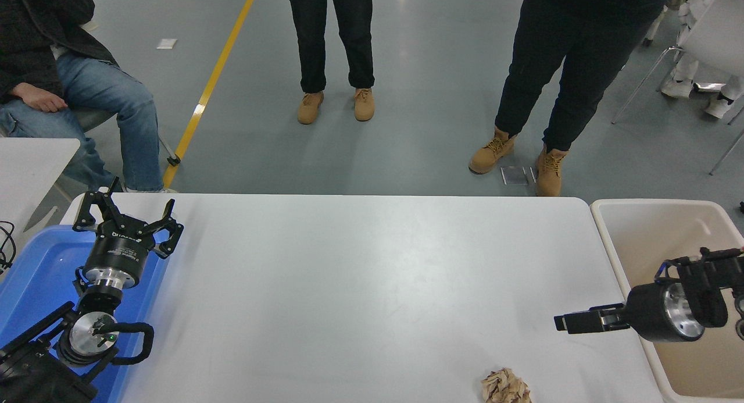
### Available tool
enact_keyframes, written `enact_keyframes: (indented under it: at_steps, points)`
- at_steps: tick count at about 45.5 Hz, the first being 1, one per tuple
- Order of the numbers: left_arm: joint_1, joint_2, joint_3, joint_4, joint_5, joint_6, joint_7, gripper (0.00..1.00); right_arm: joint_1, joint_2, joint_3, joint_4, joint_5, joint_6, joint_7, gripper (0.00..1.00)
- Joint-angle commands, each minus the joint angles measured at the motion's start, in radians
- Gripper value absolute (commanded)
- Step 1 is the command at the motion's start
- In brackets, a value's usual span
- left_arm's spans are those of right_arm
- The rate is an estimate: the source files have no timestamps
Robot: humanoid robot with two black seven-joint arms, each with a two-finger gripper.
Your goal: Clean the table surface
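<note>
Your right tool [567,323] hovers over the worktop [360,275] up-right of the crumpled paper [505,387]; its opening cannot be told. The left tool [125,217] is spread wide.

Smooth matte white tabletop [360,286] carrying crumpled brown paper [504,387].
Beside it, a glossy blue plastic tray [35,281] and a matte beige plastic bin [668,228].

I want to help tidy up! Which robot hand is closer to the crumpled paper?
The right gripper, reaching in over the table surface near the crumpled paper. The left gripper is parked far away.
</note>
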Motion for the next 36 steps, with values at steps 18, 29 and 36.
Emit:
enact_keyframes:
  at_steps: [18, 29, 36]
  points:
    - [0.000, 0.000, 0.000, 0.000, 0.000, 0.000, 0.000, 0.99, 0.053, 0.144, -0.003, 0.083, -0.148, 0.253, -0.005, 0.96]
    - [0.000, 0.000, 0.000, 0.000, 0.000, 0.000, 0.000, 0.99, 0.039, 0.228, -0.016, 0.080, -0.225, 0.254, -0.007, 0.96]
    - [0.000, 0.000, 0.000, 0.000, 0.000, 0.000, 0.000, 0.99, 0.033, 0.256, -0.017, 0.073, -0.282, 0.254, -0.008, 0.96]
